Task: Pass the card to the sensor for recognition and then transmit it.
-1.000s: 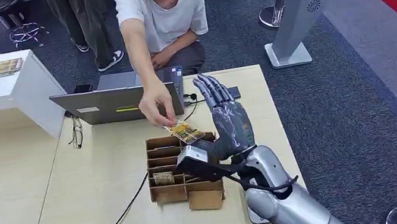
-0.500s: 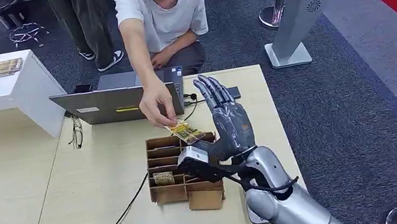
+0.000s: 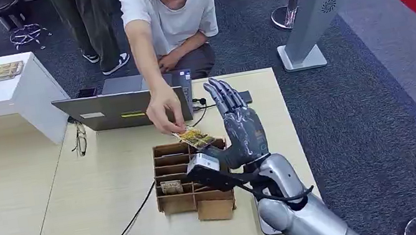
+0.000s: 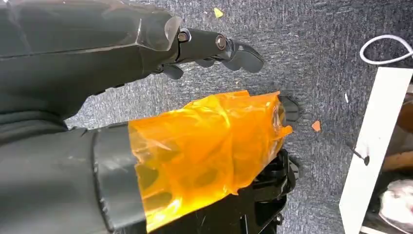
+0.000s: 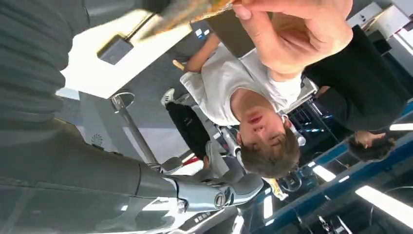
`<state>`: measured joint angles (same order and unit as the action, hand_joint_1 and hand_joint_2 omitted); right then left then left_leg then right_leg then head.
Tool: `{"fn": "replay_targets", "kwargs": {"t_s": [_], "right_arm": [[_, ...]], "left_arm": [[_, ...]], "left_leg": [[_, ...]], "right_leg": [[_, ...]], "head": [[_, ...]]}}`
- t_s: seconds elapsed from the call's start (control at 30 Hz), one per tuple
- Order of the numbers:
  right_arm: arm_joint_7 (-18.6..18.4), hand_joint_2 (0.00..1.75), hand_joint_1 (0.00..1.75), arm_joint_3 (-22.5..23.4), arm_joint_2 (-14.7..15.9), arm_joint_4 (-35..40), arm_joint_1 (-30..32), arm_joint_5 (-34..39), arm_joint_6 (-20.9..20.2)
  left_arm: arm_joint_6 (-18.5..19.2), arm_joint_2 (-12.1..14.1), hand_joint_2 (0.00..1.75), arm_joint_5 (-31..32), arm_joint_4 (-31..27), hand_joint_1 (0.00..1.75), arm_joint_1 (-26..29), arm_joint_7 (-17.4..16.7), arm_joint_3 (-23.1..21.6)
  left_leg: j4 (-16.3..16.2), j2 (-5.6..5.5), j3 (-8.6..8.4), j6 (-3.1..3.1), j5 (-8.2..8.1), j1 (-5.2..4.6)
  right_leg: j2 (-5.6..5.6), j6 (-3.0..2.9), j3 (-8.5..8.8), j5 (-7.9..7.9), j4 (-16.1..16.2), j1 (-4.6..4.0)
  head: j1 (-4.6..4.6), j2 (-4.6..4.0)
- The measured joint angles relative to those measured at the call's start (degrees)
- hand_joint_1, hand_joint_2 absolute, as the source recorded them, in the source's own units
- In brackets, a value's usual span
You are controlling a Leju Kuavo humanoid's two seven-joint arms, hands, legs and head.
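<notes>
Handover step: a person's hand pinches the card over the cardboard organiser's far edge, just beside my right hand, fingers spread, holding nothing. Next I'd let them take it.

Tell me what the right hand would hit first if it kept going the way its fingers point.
Probably nothing soon: the right hand stands upright, fingers aimed up and away over the table's far edge, toward the person. Depth is unclear.
</notes>
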<state>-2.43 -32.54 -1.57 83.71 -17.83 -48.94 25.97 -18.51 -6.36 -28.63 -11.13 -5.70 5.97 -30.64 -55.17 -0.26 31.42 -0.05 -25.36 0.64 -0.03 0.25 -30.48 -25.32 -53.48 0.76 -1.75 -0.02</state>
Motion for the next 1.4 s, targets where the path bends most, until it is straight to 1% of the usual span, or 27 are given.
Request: {"fn": "replay_targets", "kwargs": {"t_s": [0.03,0.07,0.3,0.93,1.03,1.13,1.27,1.4], "right_arm": [[0.07,1.75,1.61,0.07,0.0,0.02,0.01,-0.09,-0.02],[0.15,1.75,1.75,0.15,0.0,0.09,0.02,-0.11,-0.02],[0.98,1.75,1.75,0.44,0.0,0.33,0.05,0.35,-0.09],[1.14,1.75,1.75,0.46,0.0,0.37,0.33,0.53,-0.26],[1.79,1.75,1.75,0.46,0.0,0.72,0.76,2.39,-1.03],[3.5,1.75,1.75,0.46,0.0,1.6,1.46,7.46,-2.8],[4.7,1.75,1.75,0.44,0.02,3.08,2.75,10.83,-4.3],[5.97,1.75,1.75,0.41,0.61,4.48,4.29,16.34,-7.59]], "left_arm": [[0.0,0.0,0.0,0.0,0.0,0.0,0.0,0.0,0.0],[-0.04,0.02,0.0,0.0,0.0,0.0,-0.01,-0.02,0.02],[-0.11,0.07,0.0,0.0,0.0,0.0,-0.03,-0.5,0.31],[-0.11,-0.02,0.0,0.0,0.0,0.0,0.12,-0.37,0.74],[-0.09,-0.04,0.0,0.0,0.0,0.0,0.21,-0.15,0.89],[-0.11,-0.04,0.0,-0.13,-0.02,0.0,0.31,0.15,1.49],[-0.13,-0.04,0.0,-0.35,0.0,0.0,0.52,0.68,2.03],[-0.31,-0.04,0.0,-0.98,0.0,0.0,0.71,1.33,2.93]], "left_leg": [[0.0,0.0,0.0,0.0,0.0,0.0],[0.0,0.0,0.0,0.0,0.0,0.0],[0.0,0.0,0.0,0.0,0.0,0.0],[0.0,0.0,0.0,0.0,0.0,0.0],[0.0,0.0,0.01,0.0,0.0,0.0],[0.0,0.0,0.01,0.0,0.0,0.0],[0.0,0.0,0.01,0.0,0.0,0.0],[0.0,0.0,0.01,0.0,0.0,0.0]], "right_leg": [[0.0,0.0,0.0,0.0,0.0,0.0],[0.0,0.0,0.0,0.0,0.0,0.0],[0.0,0.0,0.0,0.0,0.0,0.0],[0.0,0.0,0.0,0.0,0.0,0.0],[0.0,0.0,0.0,0.0,0.0,0.0],[0.0,0.0,0.0,0.0,0.0,0.0],[0.0,0.0,-0.01,0.0,0.0,0.0],[-0.01,0.0,-0.02,-0.01,0.01,0.0]], "head": [[0.0,0.0],[0.02,0.0],[0.02,0.0],[0.02,0.0],[0.02,0.0],[0.02,0.0],[0.02,0.0],[0.02,0.0]]}}
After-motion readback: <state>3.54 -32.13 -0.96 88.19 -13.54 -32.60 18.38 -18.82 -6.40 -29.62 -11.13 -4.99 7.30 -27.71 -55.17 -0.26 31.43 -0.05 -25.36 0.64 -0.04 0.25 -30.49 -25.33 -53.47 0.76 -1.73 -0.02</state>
